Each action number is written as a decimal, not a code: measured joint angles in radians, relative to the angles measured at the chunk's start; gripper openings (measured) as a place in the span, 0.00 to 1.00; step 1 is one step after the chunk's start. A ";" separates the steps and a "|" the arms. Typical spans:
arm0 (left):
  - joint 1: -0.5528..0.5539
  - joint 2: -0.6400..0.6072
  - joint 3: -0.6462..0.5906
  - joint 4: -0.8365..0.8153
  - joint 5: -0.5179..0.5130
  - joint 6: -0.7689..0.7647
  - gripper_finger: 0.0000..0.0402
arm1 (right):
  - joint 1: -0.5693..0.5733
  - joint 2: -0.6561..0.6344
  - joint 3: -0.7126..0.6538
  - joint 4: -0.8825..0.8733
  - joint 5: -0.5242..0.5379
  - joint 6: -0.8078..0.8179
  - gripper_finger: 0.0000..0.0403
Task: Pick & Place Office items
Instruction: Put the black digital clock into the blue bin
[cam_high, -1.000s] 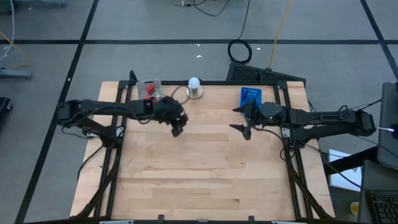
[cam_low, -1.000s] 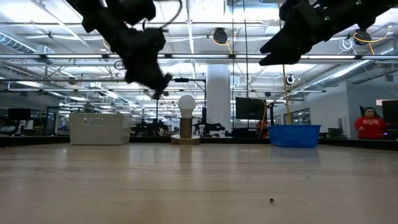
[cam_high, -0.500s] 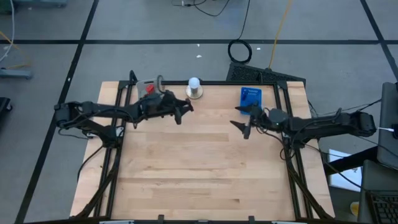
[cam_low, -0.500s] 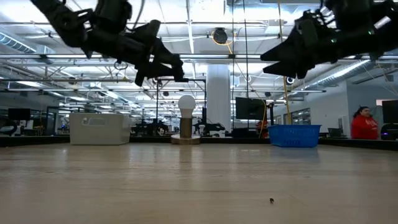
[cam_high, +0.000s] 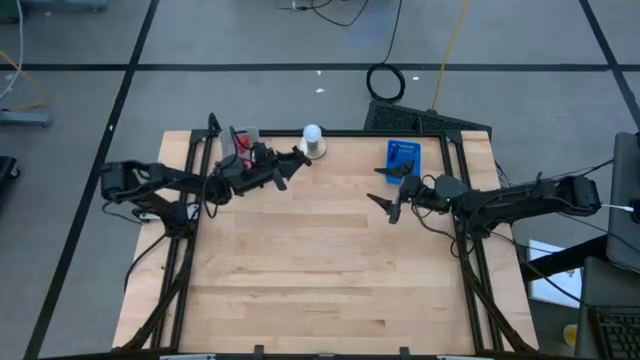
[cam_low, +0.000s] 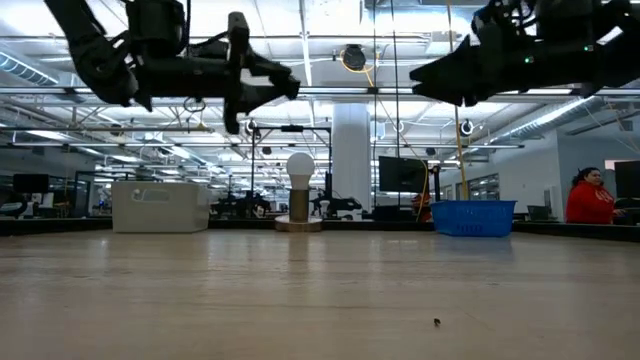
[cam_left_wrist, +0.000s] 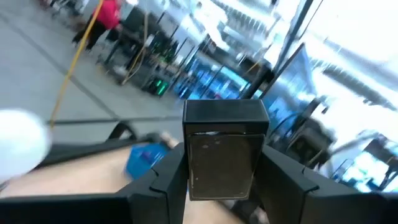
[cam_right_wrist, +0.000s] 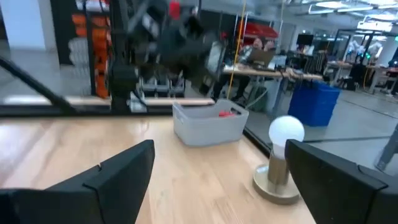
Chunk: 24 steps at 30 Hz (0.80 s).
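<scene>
The left gripper (cam_left_wrist: 219, 186), fingers pinching a black block (cam_left_wrist: 224, 152), is hanging high near the upper-left grey tray (cam_high: 240, 140); it is probably risking a bounce-out, while the right gripper (cam_high: 385, 205) is waiting spread.

Bright overhead lighting throughout; both wrist views are motion-blurred.

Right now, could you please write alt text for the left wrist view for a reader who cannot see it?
The left gripper holds a black rectangular block upright between its two dark fingers. Beyond it lie the wooden table, a blue tray, a white light bulb at one edge, and a blurred workshop.
</scene>
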 joint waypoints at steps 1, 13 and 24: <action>-0.002 0.017 0.016 0.022 -0.001 -0.006 0.39 | 0.000 0.023 0.012 -0.003 0.000 -0.010 0.88; -0.008 0.165 0.258 0.138 0.099 -0.007 0.39 | -0.001 0.207 0.256 -0.002 0.059 -0.150 0.88; 0.030 0.163 0.479 0.067 0.140 -0.128 0.39 | -0.002 0.207 0.463 -0.097 0.084 -0.476 0.88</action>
